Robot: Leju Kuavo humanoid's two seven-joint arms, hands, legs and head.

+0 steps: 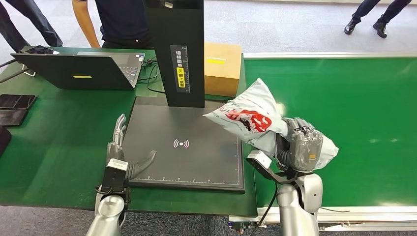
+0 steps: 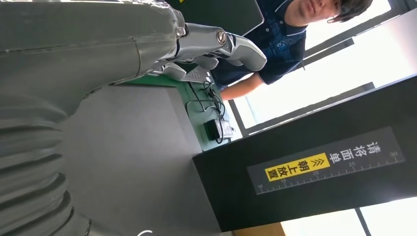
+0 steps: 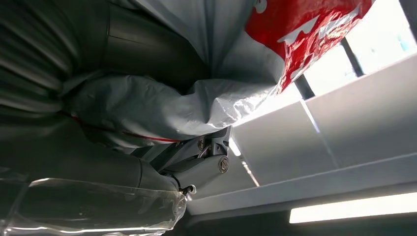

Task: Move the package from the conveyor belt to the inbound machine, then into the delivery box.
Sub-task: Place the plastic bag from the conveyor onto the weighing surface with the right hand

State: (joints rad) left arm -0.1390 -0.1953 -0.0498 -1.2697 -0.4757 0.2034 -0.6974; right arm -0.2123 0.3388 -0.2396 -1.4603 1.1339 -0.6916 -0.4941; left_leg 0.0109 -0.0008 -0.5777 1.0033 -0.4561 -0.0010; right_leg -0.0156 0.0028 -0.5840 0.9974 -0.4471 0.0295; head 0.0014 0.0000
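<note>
My right hand [image 1: 304,147] grips a grey plastic package [image 1: 251,118] with a red print, held up between the green conveyor belt [image 1: 354,113] and the black inbound machine's flat pad [image 1: 187,147]. The package's far corner hangs over the pad's right part. In the right wrist view the crumpled package [image 3: 187,98] wraps around my hand [image 3: 147,172]. My left hand [image 1: 120,152] rests at the pad's left front corner, fingers spread, holding nothing; the left wrist view shows its fingers [image 2: 216,44] extended above the pad [image 2: 133,157]. The cardboard delivery box [image 1: 222,66] stands behind the machine's black column [image 1: 179,49].
A laptop [image 1: 88,69] sits on the green table [image 1: 59,142] at the back left, with phones [image 1: 14,105] at the left edge and cables beside the column. A person [image 1: 118,22] stands behind the table; another person's feet [image 1: 366,24] are at the far right.
</note>
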